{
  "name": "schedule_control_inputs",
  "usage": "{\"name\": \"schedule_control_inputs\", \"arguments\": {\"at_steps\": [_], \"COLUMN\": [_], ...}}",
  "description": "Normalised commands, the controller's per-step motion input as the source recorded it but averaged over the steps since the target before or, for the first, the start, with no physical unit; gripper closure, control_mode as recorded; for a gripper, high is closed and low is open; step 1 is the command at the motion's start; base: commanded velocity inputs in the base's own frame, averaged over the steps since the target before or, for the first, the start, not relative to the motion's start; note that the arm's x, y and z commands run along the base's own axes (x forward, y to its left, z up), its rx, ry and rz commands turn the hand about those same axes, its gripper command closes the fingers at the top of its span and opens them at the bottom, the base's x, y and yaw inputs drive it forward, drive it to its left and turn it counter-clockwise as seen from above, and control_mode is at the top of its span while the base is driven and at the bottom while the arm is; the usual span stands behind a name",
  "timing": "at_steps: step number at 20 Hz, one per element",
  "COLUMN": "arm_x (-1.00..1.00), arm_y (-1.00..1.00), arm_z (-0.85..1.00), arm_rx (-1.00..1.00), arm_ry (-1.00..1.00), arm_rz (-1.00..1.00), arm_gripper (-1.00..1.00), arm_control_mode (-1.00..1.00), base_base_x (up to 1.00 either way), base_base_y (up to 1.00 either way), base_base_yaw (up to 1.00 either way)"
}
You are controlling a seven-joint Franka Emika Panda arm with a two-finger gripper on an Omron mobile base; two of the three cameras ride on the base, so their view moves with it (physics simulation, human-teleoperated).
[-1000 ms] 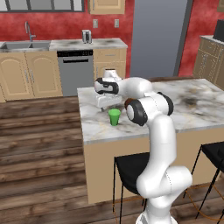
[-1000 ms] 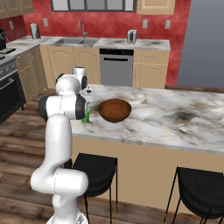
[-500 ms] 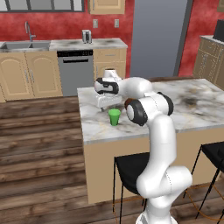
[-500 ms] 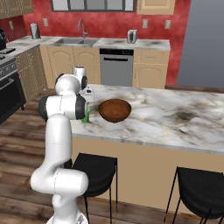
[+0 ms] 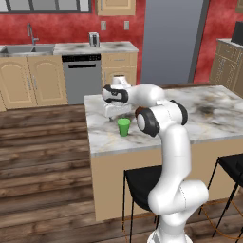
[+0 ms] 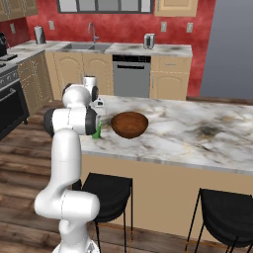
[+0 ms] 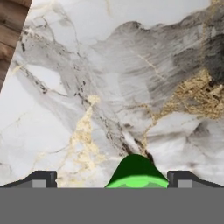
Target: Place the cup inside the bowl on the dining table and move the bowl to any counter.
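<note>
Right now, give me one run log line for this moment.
gripper: open, above cup | cup: upright on dining table, not held | bowl: on table, empty, apart from cup

One green cup (image 5: 124,126) near the dining table's (image 5: 209,124) left edge. One brown bowl (image 6: 129,124) on it. Two black stools (image 6: 105,190) along its front edge. One dishwasher (image 6: 131,75), one sink faucet (image 6: 92,32), one grey fridge (image 5: 173,42).
</note>
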Motion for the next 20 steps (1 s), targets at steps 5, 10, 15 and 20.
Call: {"name": "schedule_control_inputs", "arguments": {"at_steps": [5,10,15,20], "arm_x": [0.00,0.00,0.00,0.00], "arm_y": [0.04,0.03,0.03,0.04], "arm_z": [-0.12,-0.14,-0.07,0.00], "arm_rx": [0.00,0.00,0.00,0.00], "arm_ry": [0.00,0.00,0.00,0.00], "arm_rz": [0.00,0.00,0.00,0.00], "arm_gripper": [-1.00,-1.00,-1.00,-1.00], "arm_control_mode": [-1.00,-1.00,-1.00,-1.00], "base_base_x": [0.00,0.00,0.00,0.00], "base_base_y": [0.00,0.00,0.00,0.00], "base_base_yaw": [0.00,0.00,0.00,0.00]}}
